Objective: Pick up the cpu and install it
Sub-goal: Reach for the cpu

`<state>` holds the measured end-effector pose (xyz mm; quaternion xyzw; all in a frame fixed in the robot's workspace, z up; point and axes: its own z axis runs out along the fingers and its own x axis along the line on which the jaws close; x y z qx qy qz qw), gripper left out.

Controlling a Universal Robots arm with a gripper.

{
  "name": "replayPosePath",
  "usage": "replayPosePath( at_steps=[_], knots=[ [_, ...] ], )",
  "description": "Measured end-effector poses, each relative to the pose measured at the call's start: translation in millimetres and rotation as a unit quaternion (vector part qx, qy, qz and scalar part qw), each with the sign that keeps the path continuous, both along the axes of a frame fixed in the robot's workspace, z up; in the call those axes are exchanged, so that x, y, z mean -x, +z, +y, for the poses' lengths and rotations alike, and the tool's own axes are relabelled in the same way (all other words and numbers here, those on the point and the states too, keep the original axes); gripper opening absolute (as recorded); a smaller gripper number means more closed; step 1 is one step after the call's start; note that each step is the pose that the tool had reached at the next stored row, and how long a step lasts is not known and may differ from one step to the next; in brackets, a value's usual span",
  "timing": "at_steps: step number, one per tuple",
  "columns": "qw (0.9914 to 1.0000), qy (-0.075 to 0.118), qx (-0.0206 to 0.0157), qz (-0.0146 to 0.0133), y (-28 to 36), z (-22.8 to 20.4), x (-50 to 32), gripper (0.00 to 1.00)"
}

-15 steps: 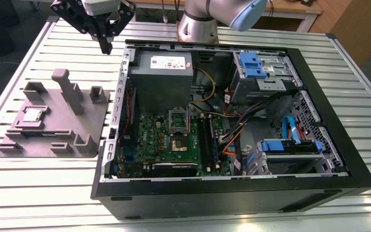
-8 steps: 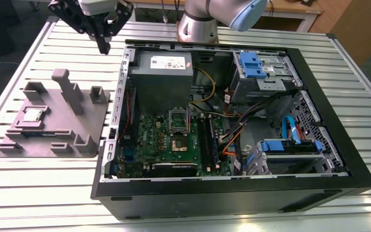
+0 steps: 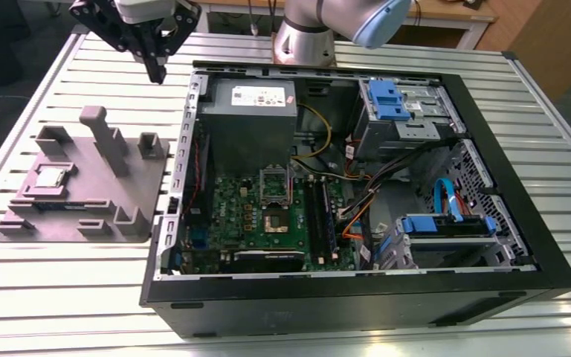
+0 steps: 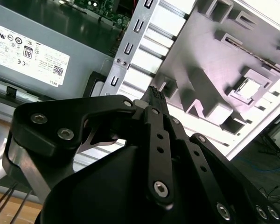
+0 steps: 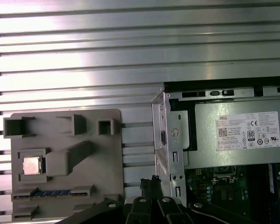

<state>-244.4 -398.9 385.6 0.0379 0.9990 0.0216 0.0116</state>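
Second wrist view puts my end effector (image 4: 155,93) nearest: the black fingers are drawn together to a narrow tip with nothing between them. In the exterior view it hangs (image 3: 155,71) above the bench (image 3: 68,297), toward the far edge, over the strip between the grey fixture (image 3: 137,193) and the open computer case (image 3: 365,297).

Beyond the tip, the cpu (image 5: 32,165) sits flat in a square recess of the fixture, silver top up, untouched and well apart from my fingers; the exterior view shows it (image 3: 50,177) on the fixture's side nearest the bench edge at the exterior view's left.

I judge it light, thin and stiff. The metal top looks smooth and may slip under a flat pinch, and the underside is probably delicate. I would take it by two opposite edges of the pale rim, with modest force, keeping it level.

Farther off, inside the case, lie the power supply (image 3: 250,111) and the motherboard with its socket (image 3: 273,212), which looks unfilled.
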Motion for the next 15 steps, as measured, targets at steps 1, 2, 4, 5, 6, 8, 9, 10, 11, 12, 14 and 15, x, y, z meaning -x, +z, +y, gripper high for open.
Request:
replayPosePath(
  at_steps=[1,2,4,5,6,8,9,10,11,12,14,15],
  knots=[
    [1.00000,0.000,0.0000,0.0000,0.0,0.0,0.6,0.11],
    [1.00000,0.000,0.0000,0.0000,-0.1,0.0,1.2,0.11],
    [1.00000,0.000,0.0000,0.0000,0.0,0.0,2.3,0.11],
    [1.00000,0.000,0.0000,0.0000,-0.1,0.0,2.7,0.11],
    [1.00000,0.000,-0.0001,0.0000,-0.1,0.0,3.2,0.11],
    [1.00000,0.000,0.0000,0.0000,-0.1,0.0,3.7,0.11],
    [1.00000,0.000,0.0000,0.0000,-0.1,0.0,4.0,0.11],
    [1.00000,0.000,0.0000,0.0000,-0.1,0.0,4.0,0.11],
    [1.00000,0.000,0.0000,0.0000,-0.1,0.0,4.1,0.11],
    [1.00000,0.000,0.0000,0.0000,-0.2,0.0,4.2,0.11],
    [1.00000,0.000,0.0000,0.0000,-0.2,0.0,4.7,0.11],
    [1.00000,0.000,0.0000,0.0000,-0.2,0.0,5.0,0.11]
  ],
)
